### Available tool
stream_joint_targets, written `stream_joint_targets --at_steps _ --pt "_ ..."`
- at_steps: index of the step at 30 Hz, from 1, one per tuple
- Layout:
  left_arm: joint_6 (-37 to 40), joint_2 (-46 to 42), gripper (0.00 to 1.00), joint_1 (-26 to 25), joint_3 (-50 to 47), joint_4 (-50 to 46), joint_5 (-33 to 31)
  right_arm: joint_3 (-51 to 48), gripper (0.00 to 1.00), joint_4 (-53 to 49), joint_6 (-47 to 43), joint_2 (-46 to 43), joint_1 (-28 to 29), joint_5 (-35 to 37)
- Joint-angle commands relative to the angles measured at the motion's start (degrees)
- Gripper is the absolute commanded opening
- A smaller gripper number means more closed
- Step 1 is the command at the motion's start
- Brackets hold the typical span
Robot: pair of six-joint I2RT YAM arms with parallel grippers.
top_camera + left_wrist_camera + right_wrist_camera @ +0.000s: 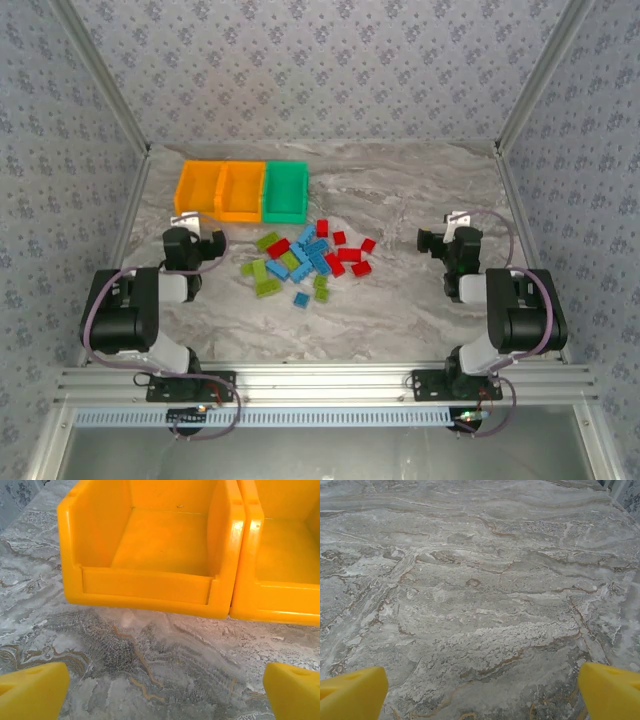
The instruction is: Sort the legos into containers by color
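We start at the left gripper (196, 240), which hangs low just in front of the bins (240, 212), facing the left orange bin (145, 585). Its fingers (32, 690) stand wide apart with nothing but bare table (150, 655) between them. The three bins look empty, so we judge no brick sorted yet. The legos (305, 262) lie in one loose heap on the table in front of the bins, mostly before the green bin (284, 213) and a little right of it. Lime bricks (262, 272) sit mostly on the heap's left, blue bricks (315, 250) in the middle and red bricks (350, 255) mostly on the right, many of them touching. Well to the right of the bins, and nearer us than they are, the right gripper (452, 238) hovers over bare table, its fingers (610, 692) likewise spread and empty. What worries us is the crowding: a wide-open grip coming down into the heap could catch two bricks of different colours, or shove neighbours away. Two bins share one colour, so red and blue could get mixed if the choice is not kept fixed. The left gripper sits so close to the bins that a careless swing could knock the row askew, and both arms reaching for the heap at once could meet over it.
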Motion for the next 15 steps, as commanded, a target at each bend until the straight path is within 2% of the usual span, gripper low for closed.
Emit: stream_joint_targets --at_steps 1,15 --pt "0.80 -0.34 0.99 -0.14 1.08 2.38 0.77 0.81 1.00 0.26 -0.54 -0.33 -0.20 -0.40" --pt "0.78 -0.37 0.99 -0.14 1.03 2.41 0.78 0.72 1.00 0.57 -0.52 -0.40 -0.28 -0.61"
